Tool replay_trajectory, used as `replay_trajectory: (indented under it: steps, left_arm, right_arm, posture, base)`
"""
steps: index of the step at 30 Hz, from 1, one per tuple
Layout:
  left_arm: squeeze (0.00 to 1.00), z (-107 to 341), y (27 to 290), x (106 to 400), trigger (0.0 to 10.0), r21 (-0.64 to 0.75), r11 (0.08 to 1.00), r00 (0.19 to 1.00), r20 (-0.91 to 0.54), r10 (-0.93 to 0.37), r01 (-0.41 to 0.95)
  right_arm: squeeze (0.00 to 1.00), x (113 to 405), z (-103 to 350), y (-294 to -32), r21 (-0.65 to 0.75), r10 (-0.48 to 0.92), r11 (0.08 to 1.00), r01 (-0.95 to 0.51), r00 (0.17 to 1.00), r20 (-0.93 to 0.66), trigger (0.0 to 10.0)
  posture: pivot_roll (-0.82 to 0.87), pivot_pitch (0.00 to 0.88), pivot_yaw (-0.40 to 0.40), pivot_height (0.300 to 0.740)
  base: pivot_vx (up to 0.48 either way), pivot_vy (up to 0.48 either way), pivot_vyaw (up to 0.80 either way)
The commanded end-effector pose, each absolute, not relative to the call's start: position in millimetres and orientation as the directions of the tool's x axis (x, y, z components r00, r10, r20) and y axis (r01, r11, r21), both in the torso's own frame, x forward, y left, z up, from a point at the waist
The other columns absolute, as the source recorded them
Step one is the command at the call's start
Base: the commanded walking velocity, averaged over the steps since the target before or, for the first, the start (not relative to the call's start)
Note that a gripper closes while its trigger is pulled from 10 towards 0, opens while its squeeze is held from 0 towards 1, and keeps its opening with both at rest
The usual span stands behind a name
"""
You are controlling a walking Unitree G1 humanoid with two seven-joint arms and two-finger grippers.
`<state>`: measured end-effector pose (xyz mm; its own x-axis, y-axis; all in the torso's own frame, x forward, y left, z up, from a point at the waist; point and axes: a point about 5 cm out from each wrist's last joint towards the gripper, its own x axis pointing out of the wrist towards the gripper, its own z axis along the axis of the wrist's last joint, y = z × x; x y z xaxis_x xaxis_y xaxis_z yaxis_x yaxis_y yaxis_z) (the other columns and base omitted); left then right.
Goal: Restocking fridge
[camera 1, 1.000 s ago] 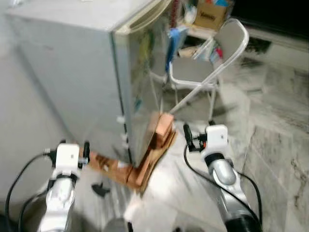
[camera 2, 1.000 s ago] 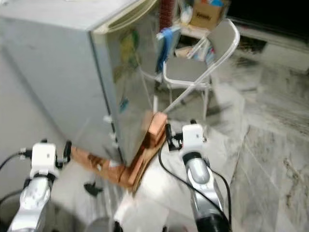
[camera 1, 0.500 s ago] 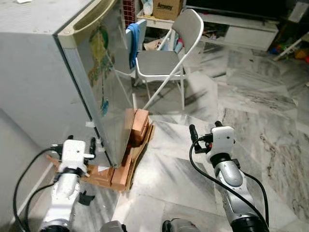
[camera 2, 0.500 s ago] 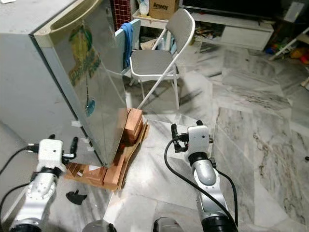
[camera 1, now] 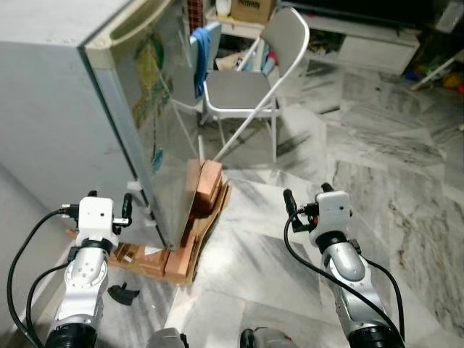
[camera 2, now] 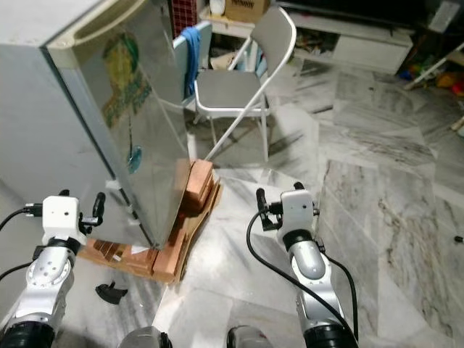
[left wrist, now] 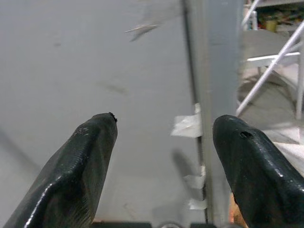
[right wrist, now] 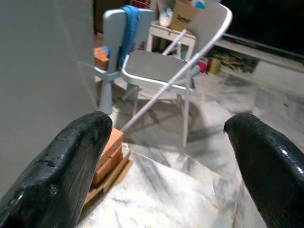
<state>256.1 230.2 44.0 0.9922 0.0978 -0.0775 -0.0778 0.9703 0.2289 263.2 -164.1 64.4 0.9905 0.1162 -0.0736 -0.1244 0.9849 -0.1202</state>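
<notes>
Grey fridge (camera 1: 87,109) at robot's left, door closed, base on bricks (camera 1: 203,190); folding chair (camera 1: 254,90) beyond. Left gripper (left wrist: 161,142) spread wide, facing fridge side; right gripper (right wrist: 166,142) wide, empty, facing chair, blue cloth (right wrist: 129,23)

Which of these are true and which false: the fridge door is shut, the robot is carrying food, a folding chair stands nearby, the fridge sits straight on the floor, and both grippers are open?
1. The fridge door is shut. True.
2. The robot is carrying food. False: the left gripper and the right gripper hold nothing.
3. A folding chair stands past the fridge. True.
4. The fridge sits straight on the floor. False: it rests on bricks and a wooden pallet.
5. Both grippers are open. True: each has its fingers spread apart.
</notes>
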Motion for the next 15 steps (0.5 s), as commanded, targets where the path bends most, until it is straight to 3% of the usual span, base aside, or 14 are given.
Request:
replay_trajectory:
  steps: [1,4,9,15]
  left_arm:
    - [0.00,43.4,231.6,253.4,10.0,0.234,0.969,0.993,-0.078,0.093,-0.072]
    - [0.00,42.4,227.9,252.6,10.0,0.229,0.971,0.993,-0.080,0.083,-0.063]
    - [0.00,39.9,221.5,251.6,10.0,0.223,0.974,0.994,-0.092,0.051,-0.029]
    - [0.00,40.4,217.5,251.8,10.0,0.223,0.975,0.996,-0.093,0.013,0.008]
  right_arm:
    - [0.00,265.1,67.1,-161.7,-0.123,0.125,0.984,-0.132,0.990,-0.062,10.0]
    - [0.00,265.4,67.3,-161.9,-0.126,0.128,0.983,-0.135,0.990,-0.062,10.0]
    - [0.00,265.7,65.4,-162.2,-0.135,0.127,0.981,-0.136,0.989,-0.075,10.0]
    - [0.00,264.6,62.5,-161.2,-0.123,0.124,0.983,-0.134,0.988,-0.088,10.0]
  posture:
    - [0.08,0.000,-0.029,0.740]
    - [0.08,0.000,-0.030,0.740]
    - [0.07,0.000,-0.029,0.740]
    - [0.07,0.000,-0.026,0.740]
  base:
    - [0.277,0.356,0.00]
    - [0.270,0.212,0.00]
    - [0.000,0.000,0.00]
    - [0.000,0.000,-0.80]
